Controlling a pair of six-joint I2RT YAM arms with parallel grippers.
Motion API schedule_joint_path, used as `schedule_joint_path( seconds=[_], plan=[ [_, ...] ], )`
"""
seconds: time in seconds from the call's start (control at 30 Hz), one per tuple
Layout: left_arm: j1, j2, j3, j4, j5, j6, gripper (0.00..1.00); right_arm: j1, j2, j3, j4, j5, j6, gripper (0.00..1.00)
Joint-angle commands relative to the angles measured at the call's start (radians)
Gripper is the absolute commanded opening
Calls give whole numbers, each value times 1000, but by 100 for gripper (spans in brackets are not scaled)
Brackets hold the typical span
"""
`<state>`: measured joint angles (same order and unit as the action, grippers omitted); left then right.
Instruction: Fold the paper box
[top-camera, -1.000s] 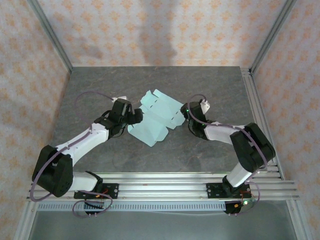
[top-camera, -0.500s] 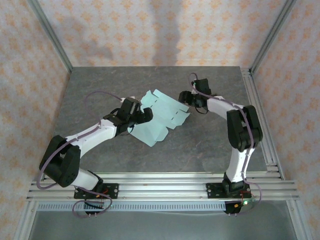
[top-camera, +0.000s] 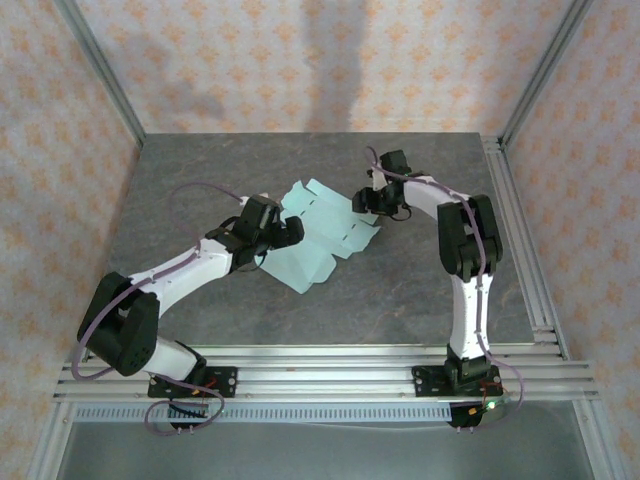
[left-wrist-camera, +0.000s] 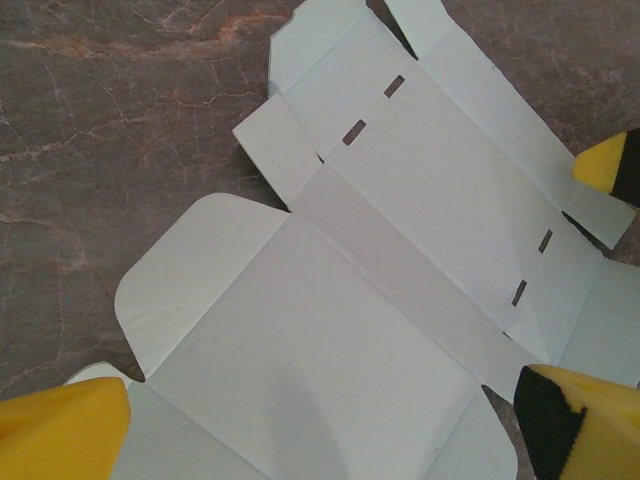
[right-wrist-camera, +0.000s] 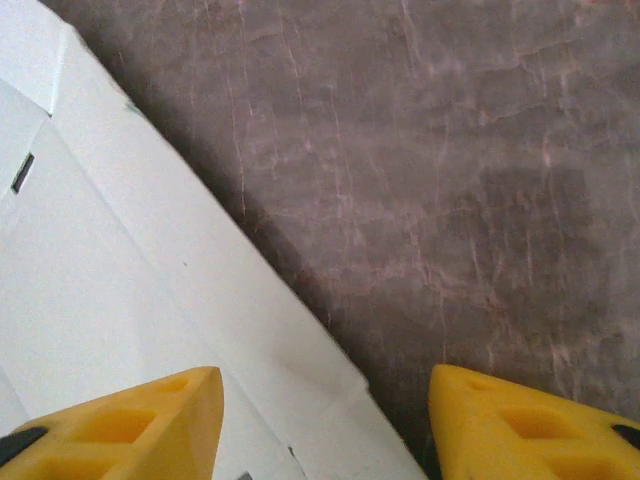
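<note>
The paper box (top-camera: 322, 232) lies unfolded and flat on the grey table, a pale mint card with flaps and slots. My left gripper (top-camera: 287, 232) hovers over its left side, wide open; in the left wrist view its yellow fingers (left-wrist-camera: 60, 428) straddle a large panel of the paper box (left-wrist-camera: 380, 290) with nothing pinched. My right gripper (top-camera: 366, 203) is at the card's far right edge, open. In the right wrist view its fingertips (right-wrist-camera: 120, 430) stand on either side of the paper box's (right-wrist-camera: 110, 270) flap edge, one over the card and one over bare table.
The dark stone table (top-camera: 200, 180) has metal frame posts at its corners and a rail (top-camera: 330, 365) along the near edge. Patterned walls close in the back and sides. A yellow tip of the right gripper's finger (left-wrist-camera: 607, 165) shows at the card's edge in the left wrist view.
My right arm has swung from the card's near right side round to its far right edge. The left gripper has crept a little further over the card, which has barely moved.
</note>
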<state>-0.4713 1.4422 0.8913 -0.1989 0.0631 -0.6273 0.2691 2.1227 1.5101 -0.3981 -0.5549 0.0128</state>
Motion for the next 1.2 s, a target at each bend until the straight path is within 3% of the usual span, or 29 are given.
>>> schedule_joint_path(
  seconds=[0.0,0.1,0.23,0.33,0.4,0.5,0.53,0.63,0.9,0.97,1.17],
  plan=[
    [-4,-21,18,-21,-9,29,100,16,-122,-126,-21,-32,39,53],
    [-4,-8,21,-9,17,29,100,36,-227,-266,59,-55,100,49],
    [-3,35,31,24,68,10,100,45,-359,-440,208,-52,198,52],
    [-4,96,57,62,130,-11,100,38,-407,-501,269,10,242,63],
    [-3,141,78,94,167,-20,86,26,-409,-506,281,16,256,69],
    [-4,209,110,144,198,-53,79,18,-416,-527,357,25,250,88],
    [-3,234,126,147,203,-61,76,15,-424,-541,388,25,247,99],
    [-4,303,182,131,212,-68,71,-2,-443,-563,436,67,305,99],
    [-6,422,262,97,209,-86,43,-21,-456,-529,375,35,195,99],
    [-6,442,263,92,203,-87,39,-21,-433,-503,346,13,190,92],
    [-5,503,231,112,193,-102,34,-21,-318,-394,234,-98,162,89]
  ],
)
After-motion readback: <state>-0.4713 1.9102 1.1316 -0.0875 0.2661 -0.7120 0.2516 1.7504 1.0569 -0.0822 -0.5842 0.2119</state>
